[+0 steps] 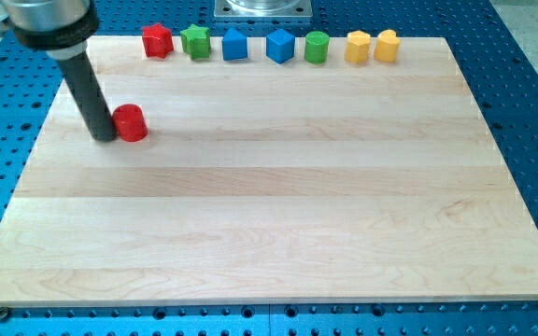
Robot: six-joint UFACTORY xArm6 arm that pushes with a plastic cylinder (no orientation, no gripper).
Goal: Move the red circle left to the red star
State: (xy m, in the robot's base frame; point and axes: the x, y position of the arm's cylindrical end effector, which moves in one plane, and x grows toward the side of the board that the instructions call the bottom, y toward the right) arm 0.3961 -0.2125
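The red circle (132,122) is a short red cylinder on the wooden board, at the view's left. My tip (105,137) rests on the board right against the circle's left side. The rod rises up and to the left toward the view's top left corner. The red star (158,41) stands at the left end of a row of blocks along the board's top edge, above and slightly right of the red circle.
The top row continues rightward from the red star: a green star (195,41), a blue block (235,44), a blue cube (280,46), a green cylinder (317,46), a yellow block (357,46) and a yellow heart-like block (387,45). The wooden board (278,215) lies on a blue perforated table.
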